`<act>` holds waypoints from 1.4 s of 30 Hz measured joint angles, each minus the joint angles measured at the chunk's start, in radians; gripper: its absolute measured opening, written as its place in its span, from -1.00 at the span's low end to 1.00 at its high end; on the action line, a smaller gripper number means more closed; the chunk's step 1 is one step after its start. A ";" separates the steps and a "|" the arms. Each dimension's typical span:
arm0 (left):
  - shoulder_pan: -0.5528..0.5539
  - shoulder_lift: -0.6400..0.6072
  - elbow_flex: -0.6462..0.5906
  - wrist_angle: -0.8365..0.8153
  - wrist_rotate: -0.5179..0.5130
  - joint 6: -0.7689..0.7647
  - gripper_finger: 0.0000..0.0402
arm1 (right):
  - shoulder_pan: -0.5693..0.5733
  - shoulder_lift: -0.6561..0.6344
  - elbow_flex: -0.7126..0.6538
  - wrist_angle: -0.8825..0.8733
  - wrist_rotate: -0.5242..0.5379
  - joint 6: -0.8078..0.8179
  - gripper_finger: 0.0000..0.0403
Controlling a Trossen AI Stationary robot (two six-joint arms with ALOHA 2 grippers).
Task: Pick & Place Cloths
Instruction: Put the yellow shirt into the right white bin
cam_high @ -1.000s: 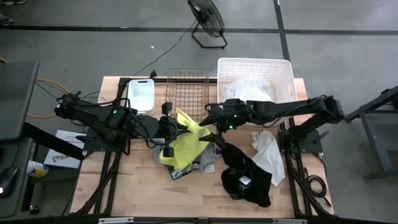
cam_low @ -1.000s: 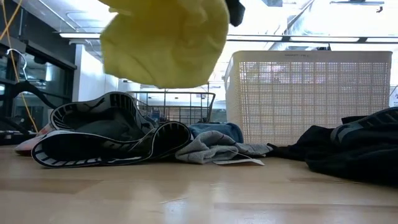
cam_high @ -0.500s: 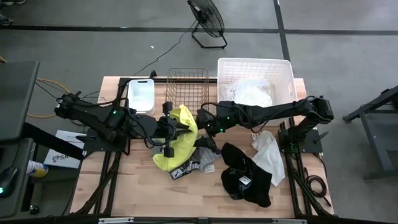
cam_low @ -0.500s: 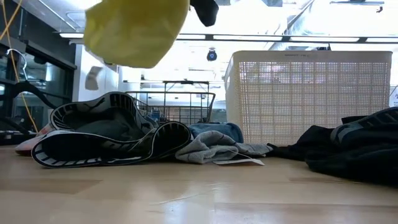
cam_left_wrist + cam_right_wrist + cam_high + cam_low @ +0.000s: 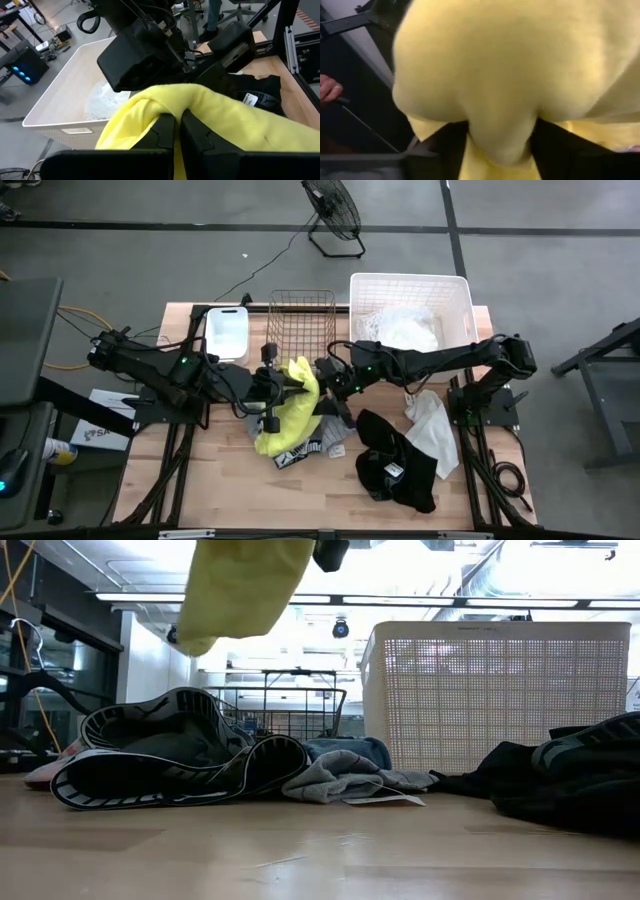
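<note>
Right now the neon-yellow cloth [image 5: 285,405] hangs above the middle of the table [image 5: 200,490], gripped by the left gripper only. The left gripper [image 5: 175,131] has its fingers pressed together on a fold of the yellow fabric, which drapes over and past them. The right gripper [image 5: 325,380] meets the same cloth from the other side; in its wrist view the yellow cloth bulges between its two dark fingers [image 5: 451,145], which stand partly apart and are still closing on a thick bunch of it. From table level the cloth dangles clear of the wood, high above the black cloth with white print [image 5: 160,760] and the grey-blue cloth [image 5: 345,775] lying below it. A black cloth [image 5: 395,465] and a white cloth [image 5: 432,430] lie on the right side of the table, well apart from both grippers. A white tag shows on the black cloth, but its writing is too small to read. The white tub [image 5: 460,295] behind holds more white fabric.
</note>
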 joint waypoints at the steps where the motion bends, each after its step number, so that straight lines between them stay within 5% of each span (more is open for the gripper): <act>1: 0.000 0.000 0.000 0.000 0.000 -0.001 -0.98 | 0.000 0.000 0.000 0.000 -0.007 0.007 -0.20; 8: 0.000 0.000 0.000 -0.002 0.001 -0.008 -0.98 | -0.009 -0.007 0.000 0.000 -0.071 0.063 -0.86; 16: 0.001 -0.001 0.001 0.003 -0.004 -0.028 -0.91 | -0.007 -0.084 0.000 -0.054 -0.017 0.042 -0.86; 37: 0.000 -0.016 0.000 0.287 0.003 0.011 0.26 | -0.009 -0.238 0.000 -0.211 0.183 -0.056 -0.86; 42: -0.001 -0.031 0.000 0.287 -0.052 0.008 0.41 | -0.009 -0.313 0.001 -0.233 0.254 -0.089 -0.86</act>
